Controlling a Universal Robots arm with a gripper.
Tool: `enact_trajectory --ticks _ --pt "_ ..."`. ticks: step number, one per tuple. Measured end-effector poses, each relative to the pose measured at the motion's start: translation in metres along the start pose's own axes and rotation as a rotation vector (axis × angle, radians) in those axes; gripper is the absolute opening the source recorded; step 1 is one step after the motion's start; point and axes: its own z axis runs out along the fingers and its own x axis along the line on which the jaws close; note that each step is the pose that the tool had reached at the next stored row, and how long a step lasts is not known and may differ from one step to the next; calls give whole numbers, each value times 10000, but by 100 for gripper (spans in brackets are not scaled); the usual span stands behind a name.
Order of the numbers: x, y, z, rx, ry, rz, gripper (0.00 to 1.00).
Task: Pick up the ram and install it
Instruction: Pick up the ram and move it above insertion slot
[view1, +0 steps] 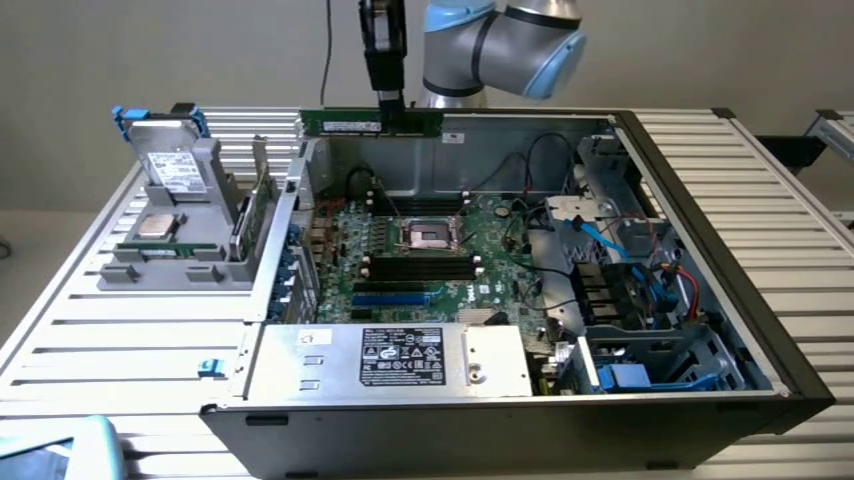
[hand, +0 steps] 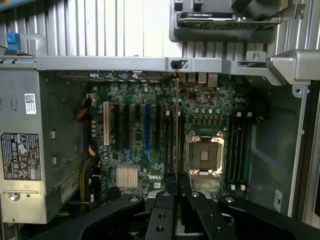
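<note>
On the desk (view1: 781, 190) the open computer case (view1: 441, 440) lies on its side, motherboard (view1: 501, 255) facing up.

We judge this as the carry step: pickup done, install not yet.

The arm (view1: 514, 45) stands behind the case with its wrist pointing straight down. It holds the hand (view1: 388, 100) high over the motherboard.

The black memory slots (view1: 420, 266) sit in two banks. The processor socket (view1: 430, 235) lies between them, and we hang roughly over the bank nearer the front.

The ram (view1: 340, 122) is in the air and level. Its long edge runs across the exterior view, roughly parallel to the slots. It is well apart from the board and touches nothing but the hand.

The hand is clamped on the stick's top edge, near mid-length. In the wrist view we see the fingers (hand: 163, 200) pinched together, with the stick edge-on below them.

What the next move calls for, as we read it:
- shift a little until the stick lines up over one slot
- keep it parallel, with no yaw
- match the notch to the slot key, which we cannot make out
- come down straight and press evenly

We cannot tell whether the slot latches are open.
</note>
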Motion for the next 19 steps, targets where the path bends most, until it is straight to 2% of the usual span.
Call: enact_trajectory --ticks 4,8,19 --pt "-63 -91 7 58 80 2 14" --pt "-123 -172 14 119 135 13 14" --pt "-201 -348 58 146 149 135 14"
